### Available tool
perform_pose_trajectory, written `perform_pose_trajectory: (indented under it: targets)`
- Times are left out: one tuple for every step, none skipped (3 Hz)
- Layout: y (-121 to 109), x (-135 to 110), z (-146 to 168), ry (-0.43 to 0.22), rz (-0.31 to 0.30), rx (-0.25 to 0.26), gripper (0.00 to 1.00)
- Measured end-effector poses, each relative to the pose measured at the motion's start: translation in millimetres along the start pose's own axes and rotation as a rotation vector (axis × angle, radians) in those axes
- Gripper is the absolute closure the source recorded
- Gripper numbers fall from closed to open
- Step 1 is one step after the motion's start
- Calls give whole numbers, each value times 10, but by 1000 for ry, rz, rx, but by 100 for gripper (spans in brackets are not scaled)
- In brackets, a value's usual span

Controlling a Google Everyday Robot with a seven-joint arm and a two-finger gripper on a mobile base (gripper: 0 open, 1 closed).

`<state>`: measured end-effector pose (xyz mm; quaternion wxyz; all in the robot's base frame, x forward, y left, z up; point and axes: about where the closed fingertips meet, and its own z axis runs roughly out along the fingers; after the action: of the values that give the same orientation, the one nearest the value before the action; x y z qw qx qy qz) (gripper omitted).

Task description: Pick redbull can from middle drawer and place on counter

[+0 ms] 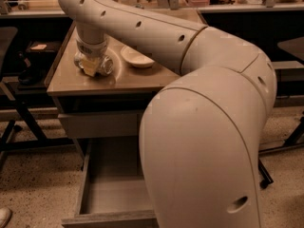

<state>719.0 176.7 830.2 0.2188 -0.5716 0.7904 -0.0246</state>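
On the counter's (124, 80) left half, the gripper (91, 66) sits down against the redbull can (106, 65); whether it clamps it, I cannot tell. Below the counter, the middle drawer (113, 194) stands open.

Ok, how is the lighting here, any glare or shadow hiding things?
Camera view: dim, warm light; a soft sheen on the counter beside the bowl; the middle drawer lies in shade, its right part blocked by the arm; the claw is low over the counter's left part, with shade beneath it.
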Motion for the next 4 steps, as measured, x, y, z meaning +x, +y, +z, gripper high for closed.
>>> perform_pose_trajectory:
  targets:
    - [0, 0, 0, 0, 0, 0, 59]
    - [0, 0, 0, 0, 0, 0, 36]
    - [0, 0, 1, 0, 0, 0, 12]
    - [1, 0, 1, 0, 0, 0, 0]
